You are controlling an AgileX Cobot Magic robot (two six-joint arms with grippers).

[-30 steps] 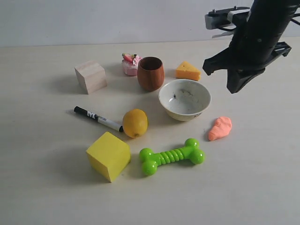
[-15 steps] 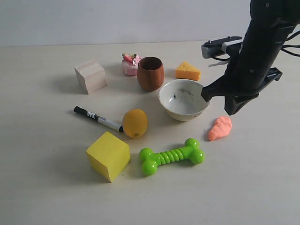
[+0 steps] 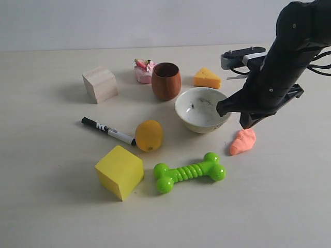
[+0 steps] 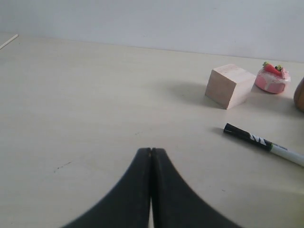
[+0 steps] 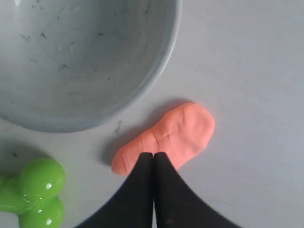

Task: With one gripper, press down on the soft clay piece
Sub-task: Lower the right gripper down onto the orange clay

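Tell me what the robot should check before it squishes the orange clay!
1. Right hand shut for pressing: ok.
2. Right hand above the soft clay piece: ok, though near its edge.
3. Hand touching the clay already: not yet.
4. Bowl apart from the clay: ok, a gap shows.
5. Green bone toy out of the way: ok.
6. Left hand shut, away from the clay: ok.

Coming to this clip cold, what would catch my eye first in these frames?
The black right tool, its fingers shut, hangs just over the salmon-orange clay piece on the right of the exterior view, beside the white bowl. After that the eye goes to the bright green bone toy, nearer the camera than the bowl, and the yellow cube to its left.
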